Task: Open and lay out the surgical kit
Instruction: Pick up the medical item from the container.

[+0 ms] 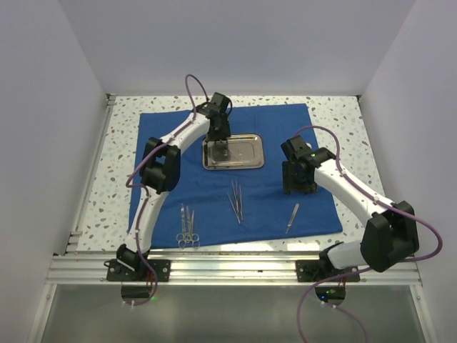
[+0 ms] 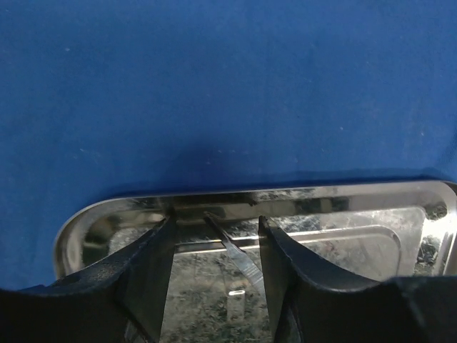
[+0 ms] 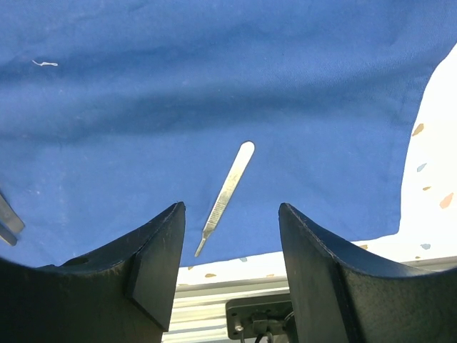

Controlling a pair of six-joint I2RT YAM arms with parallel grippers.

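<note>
On blue cloth [image 1: 285, 125], left hand [image 1: 218, 137] hung spread over steel tray [image 1: 246, 152], thin tool [image 2: 239, 257] between its fingers [image 2: 150, 279], right hand [image 1: 298, 187] spread above silver handle [image 3: 228, 187].

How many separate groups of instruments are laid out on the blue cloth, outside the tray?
3: ring-handled instruments at the near left edge of the cloth; thin pointed instruments at centre; one flat handle to the right. Pieces per group unclear.
</note>
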